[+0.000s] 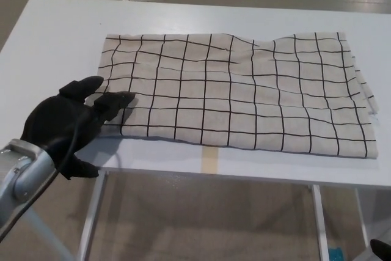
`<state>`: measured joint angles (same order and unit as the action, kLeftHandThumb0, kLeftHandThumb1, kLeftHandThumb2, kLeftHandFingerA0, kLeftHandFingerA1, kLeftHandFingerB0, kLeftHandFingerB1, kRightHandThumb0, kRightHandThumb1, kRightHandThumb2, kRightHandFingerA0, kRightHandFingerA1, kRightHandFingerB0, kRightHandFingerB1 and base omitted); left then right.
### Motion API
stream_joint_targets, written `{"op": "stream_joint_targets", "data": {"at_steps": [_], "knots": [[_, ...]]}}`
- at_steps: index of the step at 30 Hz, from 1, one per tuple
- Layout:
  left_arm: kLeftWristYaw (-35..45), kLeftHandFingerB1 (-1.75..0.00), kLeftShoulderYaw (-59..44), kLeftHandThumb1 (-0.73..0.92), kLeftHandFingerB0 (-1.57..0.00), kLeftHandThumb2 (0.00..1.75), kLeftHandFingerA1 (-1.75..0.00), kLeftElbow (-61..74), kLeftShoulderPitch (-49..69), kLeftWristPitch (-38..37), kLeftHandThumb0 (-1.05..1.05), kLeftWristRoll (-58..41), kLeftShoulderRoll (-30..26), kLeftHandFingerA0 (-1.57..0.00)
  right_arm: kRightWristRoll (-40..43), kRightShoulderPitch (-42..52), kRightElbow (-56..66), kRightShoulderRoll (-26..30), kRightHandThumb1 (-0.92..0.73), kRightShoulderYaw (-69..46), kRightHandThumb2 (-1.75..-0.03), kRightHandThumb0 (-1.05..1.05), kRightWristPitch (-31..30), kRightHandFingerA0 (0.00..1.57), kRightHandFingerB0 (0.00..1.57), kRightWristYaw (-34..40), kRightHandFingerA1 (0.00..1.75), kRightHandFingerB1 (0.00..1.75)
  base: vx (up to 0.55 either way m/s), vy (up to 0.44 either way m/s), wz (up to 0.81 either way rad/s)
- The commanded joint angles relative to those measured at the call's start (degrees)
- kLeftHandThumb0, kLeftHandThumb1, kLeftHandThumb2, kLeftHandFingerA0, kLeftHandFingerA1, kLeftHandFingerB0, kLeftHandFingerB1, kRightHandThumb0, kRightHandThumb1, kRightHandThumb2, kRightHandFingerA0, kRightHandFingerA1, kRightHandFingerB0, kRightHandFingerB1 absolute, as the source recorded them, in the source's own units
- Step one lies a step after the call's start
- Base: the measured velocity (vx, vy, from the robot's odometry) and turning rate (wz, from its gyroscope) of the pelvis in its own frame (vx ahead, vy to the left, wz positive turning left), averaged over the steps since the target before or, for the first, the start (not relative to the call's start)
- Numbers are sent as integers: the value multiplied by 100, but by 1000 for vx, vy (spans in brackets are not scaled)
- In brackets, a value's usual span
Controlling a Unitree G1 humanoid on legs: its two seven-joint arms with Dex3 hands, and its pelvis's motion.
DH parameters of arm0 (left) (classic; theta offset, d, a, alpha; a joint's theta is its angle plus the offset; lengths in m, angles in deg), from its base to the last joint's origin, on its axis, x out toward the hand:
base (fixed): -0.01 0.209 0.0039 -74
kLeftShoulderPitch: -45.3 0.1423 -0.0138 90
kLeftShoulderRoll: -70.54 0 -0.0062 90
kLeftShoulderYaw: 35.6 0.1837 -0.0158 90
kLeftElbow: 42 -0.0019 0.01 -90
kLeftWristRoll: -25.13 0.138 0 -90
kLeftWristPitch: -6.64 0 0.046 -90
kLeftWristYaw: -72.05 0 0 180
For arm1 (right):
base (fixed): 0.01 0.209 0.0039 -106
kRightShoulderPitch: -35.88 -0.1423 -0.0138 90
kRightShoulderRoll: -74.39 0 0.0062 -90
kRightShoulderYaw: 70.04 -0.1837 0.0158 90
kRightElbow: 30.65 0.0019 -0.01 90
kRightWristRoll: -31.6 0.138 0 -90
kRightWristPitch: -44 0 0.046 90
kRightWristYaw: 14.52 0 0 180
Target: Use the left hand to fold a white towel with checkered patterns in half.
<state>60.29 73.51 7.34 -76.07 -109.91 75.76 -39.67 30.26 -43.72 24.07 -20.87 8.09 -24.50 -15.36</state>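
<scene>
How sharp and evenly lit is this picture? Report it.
Head view: evenly lit and sharp; the towel grid reads crisply, the table shows no harsh glare, a soft shadow lies under the left robot hand, and the floor looks duller.

One white rectangular table (55, 41) carries one cream-white cloth towel (238, 93) printed with a black checkered grid, spread out with bare table to its left and right. One black robot hand (67, 123), the left, shows at the table's front left corner. One strip of tan tape (209, 160) lies along the front edge. Metal table legs (90, 218) show below.
</scene>
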Motion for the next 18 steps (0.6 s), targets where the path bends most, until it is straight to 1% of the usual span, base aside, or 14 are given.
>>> {"op": "stream_joint_targets", "data": {"at_steps": [1, 9, 10, 11, 15, 16, 18], "knots": [[-312, -27, 59, 42, -8, 66, -14, -29, -194, 106, -48, 8, -28, -1, 74, 49, 37, 48, -67, -8, -60, -40, -2, 44, 42, -29, 41, 37, 0, 0, 0], [-111, -27, 61, 42, -7, 67, -14, 223, -207, 116, -49, -62, -58, -3, 67, 63, 4, 29, -67, -1, -60, -40, 54, 44, 42, -4, 41, 37, 0, 0, 0], [-80, -31, 49, 32, -7, 72, -17, 257, -205, 109, -48, -86, -66, 0, 74, 55, 2, 32, -67, -2, -60, -40, 38, 44, 42, -10, 41, 37, 0, 0, 0], [-57, -31, 41, 32, -7, 72, -17, 283, -203, 105, -48, -103, -72, 0, 78, 50, 1, 34, -67, -3, -60, -40, 27, 44, 42, -15, 41, 37, 0, 0, 0], [151, -29, -100, 33, -4, 72, -17, 712, -36, 13, -49, -300, -206, 0, 37, 43, 29, 47, -67, 21, -60, -40, -22, 44, 42, 6, 41, 37, 0, 0, 0], [330, -27, -195, 34, -1, 73, -16, 988, 60, -53, -51, -457, -291, 0, 51, 31, 46, 52, -67, 18, -61, -40, -38, 44, 42, -9, 41, 37, 0, 0, 0], [645, -27, -348, 35, -1, 73, -15, 1469, 253, -146, -51, -732, -425, 0, 74, 35, 59, 61, -67, 9, -61, -40, -33, 44, 42, -35, 41, 37, 0, 0, 0]]}}
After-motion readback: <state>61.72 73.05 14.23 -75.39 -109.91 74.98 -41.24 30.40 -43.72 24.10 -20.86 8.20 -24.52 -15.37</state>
